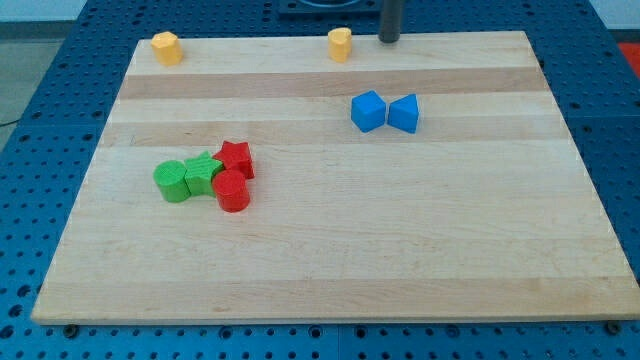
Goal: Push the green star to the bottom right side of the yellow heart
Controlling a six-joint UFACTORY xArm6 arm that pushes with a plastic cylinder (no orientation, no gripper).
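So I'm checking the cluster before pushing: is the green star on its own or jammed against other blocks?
Jammed: the green star touches the green cylinder and both red blocks.

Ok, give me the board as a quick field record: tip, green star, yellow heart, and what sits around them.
tip: my tip at the view's top edge, right of the yellow heart, touching no block
green star: green star in a left-centre cluster, between green cylinder, red star and red cylinder
other yellow: yellow block at top left
blue: two blue blocks side by side, below the heart
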